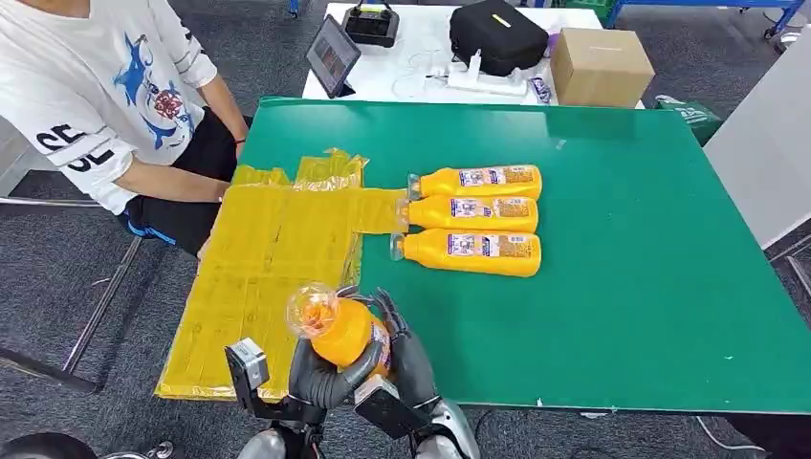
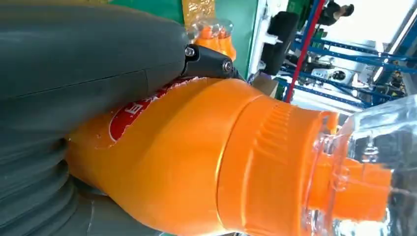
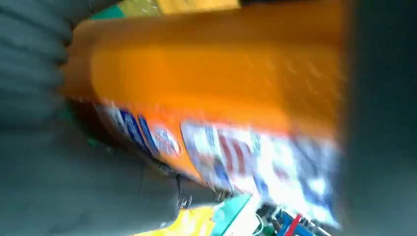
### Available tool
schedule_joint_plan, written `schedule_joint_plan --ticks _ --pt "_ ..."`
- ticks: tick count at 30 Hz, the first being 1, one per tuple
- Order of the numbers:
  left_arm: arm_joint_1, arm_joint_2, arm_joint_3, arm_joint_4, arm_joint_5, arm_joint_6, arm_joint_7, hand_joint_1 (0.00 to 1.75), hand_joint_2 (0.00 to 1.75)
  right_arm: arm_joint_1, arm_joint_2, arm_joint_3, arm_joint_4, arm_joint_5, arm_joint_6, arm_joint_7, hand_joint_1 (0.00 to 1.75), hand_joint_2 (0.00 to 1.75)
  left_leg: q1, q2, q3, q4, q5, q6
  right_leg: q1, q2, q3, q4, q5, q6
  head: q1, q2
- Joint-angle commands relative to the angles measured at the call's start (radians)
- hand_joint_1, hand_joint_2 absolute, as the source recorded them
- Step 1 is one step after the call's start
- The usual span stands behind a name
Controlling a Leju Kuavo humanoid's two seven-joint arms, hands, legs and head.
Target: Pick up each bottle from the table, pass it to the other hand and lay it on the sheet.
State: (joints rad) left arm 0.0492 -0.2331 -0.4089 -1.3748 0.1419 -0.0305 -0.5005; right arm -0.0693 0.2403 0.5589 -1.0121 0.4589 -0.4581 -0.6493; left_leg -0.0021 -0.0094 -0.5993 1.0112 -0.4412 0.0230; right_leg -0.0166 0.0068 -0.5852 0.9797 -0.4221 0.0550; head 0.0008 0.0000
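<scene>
- Orange plastic, head view: a bottle point(image 1: 337, 328) sat low and centre-left in the frame, clear cap point(image 1: 311, 309) toward the camera, held above the near edge of the green table point(image 1: 650, 287).
- Only the left hand wrapped it. The left hand point(image 1: 320, 378) cupped it from below and left, fingers curled around the body; the right hand point(image 1: 406, 354) pressed its right side, fingers open.
- The yellow sheet point(image 1: 258, 277) lay flat at centre-left, running from the table's near edge toward the middle.
- Three more bottles point(image 1: 475, 221) lay on their sides in a row at frame centre, caps pointing left; the upper two caps touched or overlapped the sheet's right-hand flap.
- A person in a white printed shirt point(image 1: 96, 86) sat at upper left, forearm beside the sheet.
- Left wrist view: the held bottle point(image 2: 187, 162) crossed the frame, ribbed orange collar and clear cap point(image 2: 373, 167) at right. The grey thumb point(image 2: 88, 54) lay along its upper side, a dark fingertip point(image 2: 211, 61) touching it.
- Right wrist view: blurred. The bottle's orange body and printed label point(image 3: 236, 152) spanned the frame, grey hand point(image 3: 74, 182) parts against it at lower left.
</scene>
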Motion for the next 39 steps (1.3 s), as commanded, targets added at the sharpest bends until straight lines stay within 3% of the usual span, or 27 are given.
schedule_joint_plan --ticks 1,6,7,11,13,17,21,22,23,27,34,39 --pt "-0.037 -0.004 0.054 0.017 -0.010 0.059 -0.015 1.75 1.75 0.046 -0.055 0.039 -0.220 -0.067 0.084 -0.023 0.00 0.00 0.002 0.000 0.002 0.001 -0.001 -0.001 0.002 -0.001 0.002 -0.001 -0.001 -0.002 0.000 0.000" --pt "-0.124 -0.014 0.168 0.009 -0.036 0.185 -0.051 1.75 1.75 0.080 -0.063 -0.030 -0.382 -0.151 0.141 -0.025 0.00 0.00 0.001 0.000 0.001 0.001 0.000 -0.001 0.002 -0.001 0.001 0.000 0.000 -0.002 -0.001 0.000" --pt "-0.147 -0.016 0.193 0.008 -0.183 0.368 -0.128 1.75 1.75 0.094 -0.051 -0.057 -0.412 -0.180 0.130 -0.047 0.00 0.00 0.001 0.000 -0.001 0.001 0.000 -0.001 0.001 -0.002 -0.002 0.001 0.000 -0.002 0.000 0.000" --pt "-0.229 0.015 0.255 0.004 -0.354 0.554 -0.154 1.75 1.75 0.109 -0.052 -0.096 -0.491 -0.201 0.106 -0.049 0.00 0.00 0.003 -0.001 0.001 0.003 0.000 -0.003 0.003 -0.003 0.002 0.001 -0.001 -0.004 0.000 0.000" --pt "-0.305 0.050 0.283 0.077 -0.549 0.671 -0.107 1.75 1.75 0.098 -0.051 -0.105 -0.547 -0.247 0.026 -0.049 0.00 0.00 0.002 -0.001 0.000 0.001 0.001 -0.003 0.002 -0.003 0.001 0.001 0.000 -0.003 0.000 0.000" --pt "-0.405 0.083 0.303 0.212 -0.806 0.723 -0.010 1.75 1.75 0.085 -0.041 -0.125 -0.613 -0.299 -0.055 -0.049 0.00 0.00 0.001 -0.001 0.001 0.000 0.002 -0.003 0.001 -0.001 0.001 0.000 0.001 -0.002 0.000 0.000" --pt "-0.473 0.109 0.304 0.312 -0.966 0.729 0.047 1.75 1.75 0.082 -0.043 -0.130 -0.646 -0.319 -0.077 -0.049 0.00 0.00 0.001 -0.002 0.002 0.000 0.002 -0.003 0.001 -0.003 0.002 0.000 0.001 -0.003 0.000 0.000" --pt "-0.531 0.135 0.281 0.418 -1.129 0.717 0.135 1.75 1.75 0.072 -0.043 -0.126 -0.659 -0.327 -0.098 -0.049 0.00 0.00 0.001 -0.001 0.002 0.000 0.002 -0.003 0.001 -0.002 0.002 0.000 0.002 -0.003 0.000 0.000" --pt "-0.531 0.135 0.281 0.418 -1.129 0.717 0.135 1.75 1.75 0.072 -0.043 -0.126 -0.659 -0.327 -0.098 -0.049 0.00 0.00 0.002 -0.002 0.002 0.000 0.002 -0.003 0.002 -0.003 0.003 0.000 0.002 -0.005 0.000 0.000" --pt "-0.638 0.197 0.200 0.631 -1.296 0.564 0.217 1.75 1.75 0.057 -0.048 -0.121 -0.633 -0.323 -0.087 -0.049 0.00 0.00 0.002 0.000 0.002 0.000 0.003 -0.004 0.002 -0.002 0.003 0.000 0.002 -0.004 0.000 0.000" --pt "-0.715 0.261 0.084 0.822 -1.411 0.370 0.201 1.75 1.75 0.048 -0.047 -0.129 -0.603 -0.328 -0.021 -0.049 0.00 0.00 0.002 0.002 0.002 -0.001 0.003 -0.003 0.002 0.000 0.002 0.000 0.003 -0.004 0.000 0.000" --pt "-0.703 0.276 0.110 0.861 -1.357 0.286 0.168 1.75 1.75 0.053 -0.040 -0.140 -0.580 -0.329 0.008 -0.049 0.00 0.00 0.003 0.004 0.004 0.000 0.002 -0.004 0.003 0.002 0.003 0.001 0.002 -0.005 0.000 0.000"
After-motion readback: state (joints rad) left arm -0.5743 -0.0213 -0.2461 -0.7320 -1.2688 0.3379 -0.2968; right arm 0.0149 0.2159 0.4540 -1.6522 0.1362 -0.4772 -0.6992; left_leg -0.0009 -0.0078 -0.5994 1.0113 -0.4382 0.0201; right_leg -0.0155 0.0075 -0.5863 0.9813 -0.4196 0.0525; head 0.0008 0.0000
